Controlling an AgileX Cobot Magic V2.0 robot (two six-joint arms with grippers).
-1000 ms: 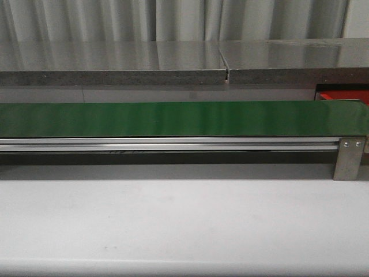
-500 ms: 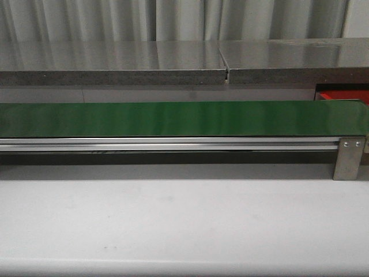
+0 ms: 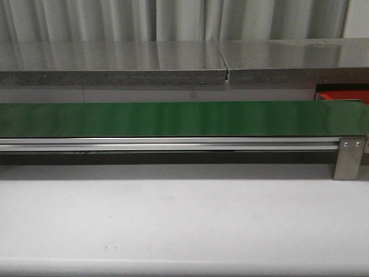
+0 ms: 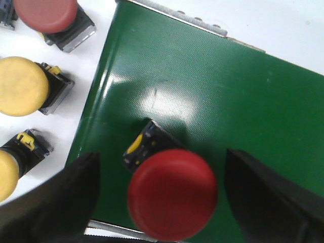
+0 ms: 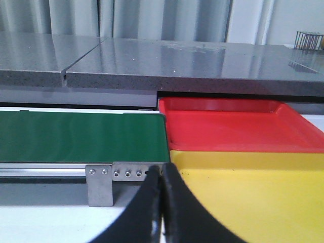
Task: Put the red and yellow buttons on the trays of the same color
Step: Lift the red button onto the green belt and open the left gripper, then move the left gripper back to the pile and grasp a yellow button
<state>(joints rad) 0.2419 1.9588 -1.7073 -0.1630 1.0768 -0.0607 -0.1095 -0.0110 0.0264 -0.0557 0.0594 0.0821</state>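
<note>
In the left wrist view a red button point(image 4: 172, 195) with a black and yellow base stands on the green belt point(image 4: 228, 91), near its edge. My left gripper point(image 4: 161, 158) is open around it, one finger on each side with a small gap to the cap. Beside the belt, on a white surface, lie another red button point(image 4: 45, 12) and two yellow buttons point(image 4: 20, 86) point(image 4: 5, 174). My right gripper point(image 5: 162, 169) is shut on nothing, in front of the yellow tray point(image 5: 253, 202) with the red tray point(image 5: 228, 131) behind it. Neither gripper shows in the front view.
The green conveyor belt point(image 3: 173, 118) runs across the front view on a metal rail with a bracket point(image 3: 349, 158) at its right end. A corner of the red tray point(image 3: 343, 97) shows past that end. A grey counter point(image 3: 173, 63) stands behind.
</note>
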